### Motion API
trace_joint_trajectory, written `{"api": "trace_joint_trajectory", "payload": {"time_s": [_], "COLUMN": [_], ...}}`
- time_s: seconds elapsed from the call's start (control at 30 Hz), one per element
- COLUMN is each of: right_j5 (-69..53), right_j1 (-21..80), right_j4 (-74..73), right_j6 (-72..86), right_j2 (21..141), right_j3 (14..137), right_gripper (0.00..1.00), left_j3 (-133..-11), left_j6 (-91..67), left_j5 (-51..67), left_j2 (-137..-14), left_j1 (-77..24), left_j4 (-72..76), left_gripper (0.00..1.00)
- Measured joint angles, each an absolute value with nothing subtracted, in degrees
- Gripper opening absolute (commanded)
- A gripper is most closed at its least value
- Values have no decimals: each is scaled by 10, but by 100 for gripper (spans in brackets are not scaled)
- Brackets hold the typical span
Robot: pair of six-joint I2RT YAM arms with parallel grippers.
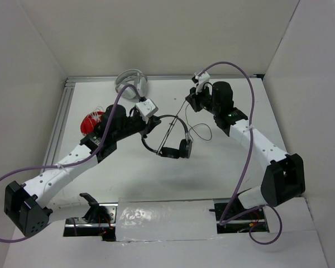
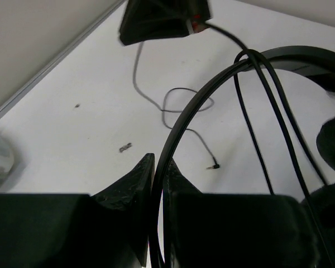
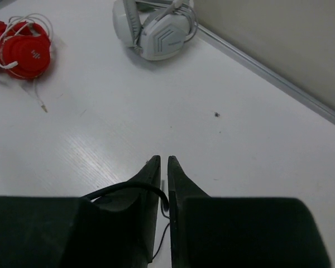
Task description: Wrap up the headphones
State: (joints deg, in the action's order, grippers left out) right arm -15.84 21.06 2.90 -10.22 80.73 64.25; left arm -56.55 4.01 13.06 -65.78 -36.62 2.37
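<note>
Grips thin black headphones by the headband in closed left tool, pads at 4 o'clock. Pinches taut cable in near-closed right tool, 1 o'clock.

Top cam overhead; wrist cams close-up

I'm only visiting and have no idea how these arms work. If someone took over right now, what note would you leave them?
Left pincer: shut on the headband of the black headphones.
Right pincer: shut on the cable, which runs taut from it to the headphones.
Done: a few strands of cable already cross over the headband.
Left: a loose, curled tail ending in the plug lies on the table. It probably needs winding on too, while the left pincer holds the headband steady.
</note>
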Motion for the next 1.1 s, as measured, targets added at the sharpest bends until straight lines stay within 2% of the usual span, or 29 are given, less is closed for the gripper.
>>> {"api": "trace_joint_trajectory", "payload": {"time_s": [0.2,0.5,1.1], "right_j5": [-229,-294,-350], "right_j1": [203,242,293], "right_j4": [44,99,205], "right_j6": [-82,-53,27], "right_j2": [843,883,1019], "right_j3": [641,622,582], "right_gripper": [21,21,18], "left_j3": [-590,-794,-925], "left_j6": [6,-45,-62], "left_j5": [215,273,164], "left_j2": [-662,-691,-666], "left_j1": [-368,-369,-369], "left_j4": [10,-8,-67], "left_gripper": [0,0,0]}}
